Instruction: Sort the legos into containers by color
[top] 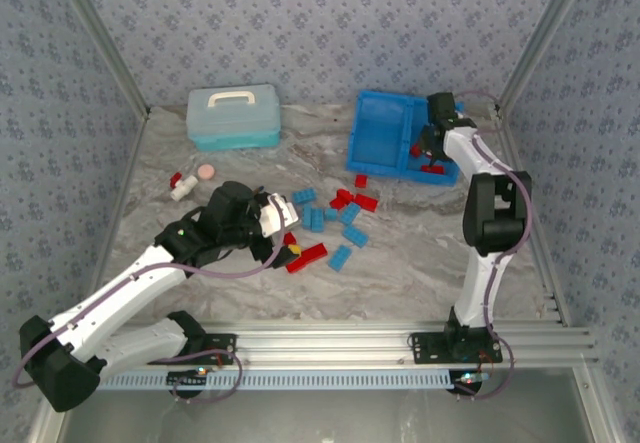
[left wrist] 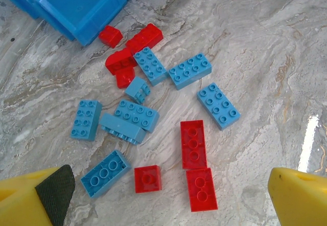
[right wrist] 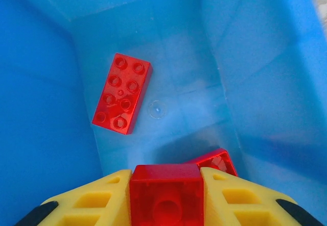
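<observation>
Clamping a red brick (right wrist: 166,203) between its yellow fingers (right wrist: 99,200), the right gripper (right wrist: 166,177) hangs inside the blue tray's right compartment (right wrist: 255,57) above two other red legos (right wrist: 121,93); the left gripper (left wrist: 166,205), fingers spread wide, hovers over loose red and light blue legos (left wrist: 135,116) on the table (left wrist: 245,42).

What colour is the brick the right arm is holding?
The brick is red; right wrist view shows it best.
</observation>
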Motion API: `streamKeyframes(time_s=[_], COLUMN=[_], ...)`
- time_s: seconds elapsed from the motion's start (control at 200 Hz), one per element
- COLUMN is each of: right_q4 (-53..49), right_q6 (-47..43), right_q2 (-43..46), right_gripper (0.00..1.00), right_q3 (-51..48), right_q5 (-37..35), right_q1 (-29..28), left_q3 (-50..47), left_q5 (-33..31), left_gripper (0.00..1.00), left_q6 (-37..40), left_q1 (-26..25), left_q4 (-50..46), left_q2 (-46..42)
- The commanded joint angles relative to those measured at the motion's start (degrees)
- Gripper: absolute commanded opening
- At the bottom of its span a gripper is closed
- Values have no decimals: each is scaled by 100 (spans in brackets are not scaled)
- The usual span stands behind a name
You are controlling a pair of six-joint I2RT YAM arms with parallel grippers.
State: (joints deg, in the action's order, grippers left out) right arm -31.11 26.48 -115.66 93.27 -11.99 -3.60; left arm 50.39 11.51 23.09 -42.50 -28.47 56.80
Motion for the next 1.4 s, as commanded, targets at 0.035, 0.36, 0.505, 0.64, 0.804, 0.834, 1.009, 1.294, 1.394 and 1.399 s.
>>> streamKeyframes(time_s=[0.035,0.36,0.505,0.64,0.804,0.834,1.009,1.294,1.394,1.399], right_q4=[-540,-596,-176,363,-111,-252,-1087,-1665,-1667,-1673], right_q6=[-11,-217,-592,-1680,-3519,-3777,-4822,-5853,-5946,-5945], right_q2=[-400,465,1440,2076,1670,1550,1011,66,-230,-243], right_gripper=[41,58,59,61,60,60,63,71,77,78], right_q3=[400,90,-834,-1688,-1690,-1633,-1094,-380,-270,-259], right_q5=[103,244,135,370,909,922,1523,1648,1391,1392], right_q1=[86,3,-488,-1224,-1936,-1996,-1937,-1978,-1989,-1988], left_q3=[76,85,100,83,136,136,120,120,111,111], left_q5=[47,70,62,57,132,132,102,22,-43,-47], left_gripper=[99,99,99,99,99,99,99,99,99,99], left_q6=[-37,-53,-46,-33,-64,-68,-70,-29,18,19], left_q1=[-29,-38,-39,-39,-41,-47,-64,-65,-65,-61], left_q4=[9,6,-30,-1,-52,-61,-42,-71,-96,-92], left_q2=[41,73,78,60,146,148,115,121,131,130])
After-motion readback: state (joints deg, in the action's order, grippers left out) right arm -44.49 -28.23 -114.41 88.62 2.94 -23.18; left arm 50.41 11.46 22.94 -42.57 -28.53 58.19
